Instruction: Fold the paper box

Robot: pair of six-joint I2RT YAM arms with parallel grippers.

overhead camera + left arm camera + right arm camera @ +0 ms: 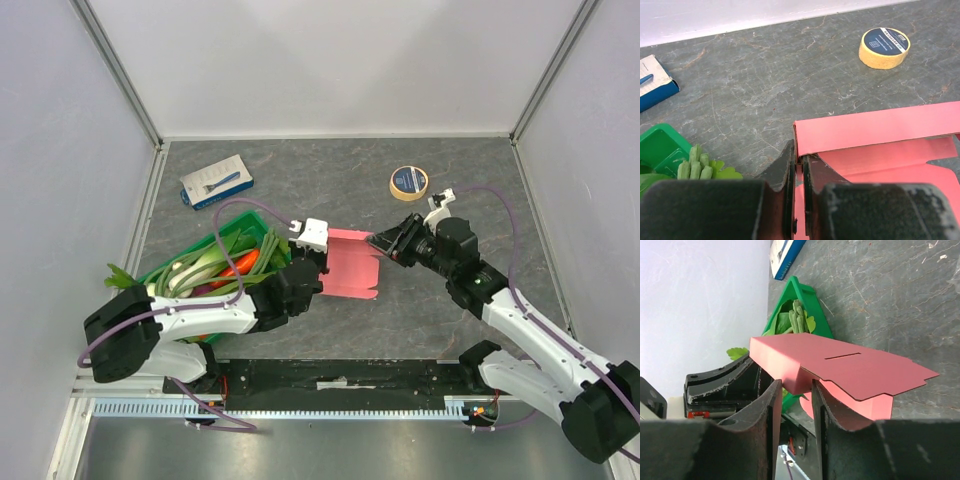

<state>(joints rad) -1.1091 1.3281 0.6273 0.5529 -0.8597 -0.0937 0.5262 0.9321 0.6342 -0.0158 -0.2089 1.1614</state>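
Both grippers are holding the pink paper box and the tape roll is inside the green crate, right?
Not quite. The tape roll lies on the table, well apart from the green crate; the top external view shows it. The left gripper holds the paper box; the right gripper is still closing on it.

Cannot make out a single word, brand or number. On top of the yellowish tape roll (884,47), far across the desk (765,90): a dark blue round label with rows of white print (too small and blurred to read). On the blue-and-white flat package (216,181): a blue pictured shape, any lettering too small to tell.
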